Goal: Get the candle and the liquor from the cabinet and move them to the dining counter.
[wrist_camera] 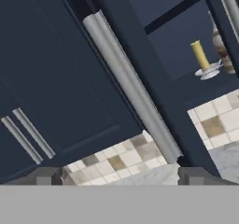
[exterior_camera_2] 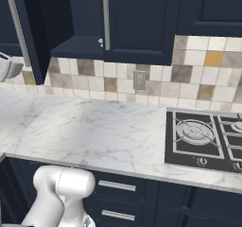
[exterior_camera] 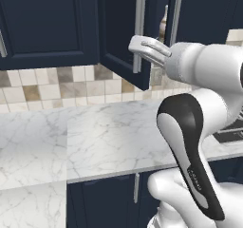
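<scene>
Claw point(wrist_camera: 116, 176) is spread wide with nothing between the fingers: in the hand view the two dark tips sit far apart at the bottom edge, with tile and marble visible in the gap. In the left base view the claw point(exterior_camera: 144, 50) sits right at the long silver bar handle point(exterior_camera: 138, 34) of the swung-open cabinet door point(exterior_camera: 121, 32), fingers just beside the bar; can't tell if they touch it. Hand view is rolled, so that same handle point(wrist_camera: 133, 90) runs diagonally across frame, close in front of the camera. Behind the open door, the cabinet point(wrist_camera: 182, 45) interior shows: candle point(wrist_camera: 200, 56), pale yellow and upright on its small white saucer, sits on the shelf near the front edge. Liquor point(wrist_camera: 220, 43) stands immediately next to it, on the candle's far side, about touching the saucer; partly cut off by the neighbouring door's edge. From the left base view just a sliver of the liquor point(exterior_camera: 163, 23) shows in the gap between the open door and the next closed door. Right base view gives the open cabinet point(exterior_camera_2: 75, 46) from the other side, with the dark shelf exposed. Below is a tile backsplash point(exterior_camera_2: 156, 82) with an outlet, marble worktop point(exterior_camera_2: 94, 131), and a black gas hob point(exterior_camera_2: 203, 138) off to the robot's right.
</scene>
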Available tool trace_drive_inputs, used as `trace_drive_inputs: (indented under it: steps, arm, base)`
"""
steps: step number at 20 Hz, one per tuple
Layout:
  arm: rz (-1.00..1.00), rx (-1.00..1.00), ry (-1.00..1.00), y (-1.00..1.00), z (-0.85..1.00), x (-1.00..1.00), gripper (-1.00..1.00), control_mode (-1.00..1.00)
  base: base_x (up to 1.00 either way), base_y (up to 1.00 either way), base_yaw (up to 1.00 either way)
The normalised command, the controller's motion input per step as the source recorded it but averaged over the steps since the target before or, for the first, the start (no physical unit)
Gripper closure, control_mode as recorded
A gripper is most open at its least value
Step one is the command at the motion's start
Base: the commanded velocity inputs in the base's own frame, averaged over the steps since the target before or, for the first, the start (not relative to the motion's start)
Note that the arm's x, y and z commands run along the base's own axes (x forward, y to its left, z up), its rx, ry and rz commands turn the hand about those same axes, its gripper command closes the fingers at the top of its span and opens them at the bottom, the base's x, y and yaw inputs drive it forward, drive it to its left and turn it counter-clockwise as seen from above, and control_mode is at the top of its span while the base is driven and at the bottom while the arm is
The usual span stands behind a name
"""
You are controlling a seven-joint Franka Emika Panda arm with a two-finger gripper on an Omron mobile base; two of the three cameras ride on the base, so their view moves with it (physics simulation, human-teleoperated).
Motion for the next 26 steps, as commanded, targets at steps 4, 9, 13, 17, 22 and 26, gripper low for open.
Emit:
trace_drive_inputs:
  steps: [4,9,13,17,22,26]
  arm:
    - [-0.01,0.15,0.00,-0.43,0.27,-0.25,-1.00,-1.00]
    - [-0.03,0.23,0.07,-0.45,0.25,-0.06,-1.00,-1.00]
    - [0.00,0.22,0.12,-0.49,0.16,0.02,-1.00,-1.00]
    - [0.00,0.13,0.09,-0.44,0.01,0.17,-1.00,-1.00]
    - [0.00,0.11,0.08,-0.28,-0.07,0.36,-1.00,-1.00]
    - [0.00,0.22,0.15,-0.19,-0.10,0.60,-1.00,-1.00]
  base:
    - [0.00,0.00,0.00]
    - [0.00,0.00,0.00]
    - [0.00,0.00,0.00]
    - [0.00,0.00,0.00]
    - [0.00,0.00,0.00]
    - [0.00,0.00,0.00]
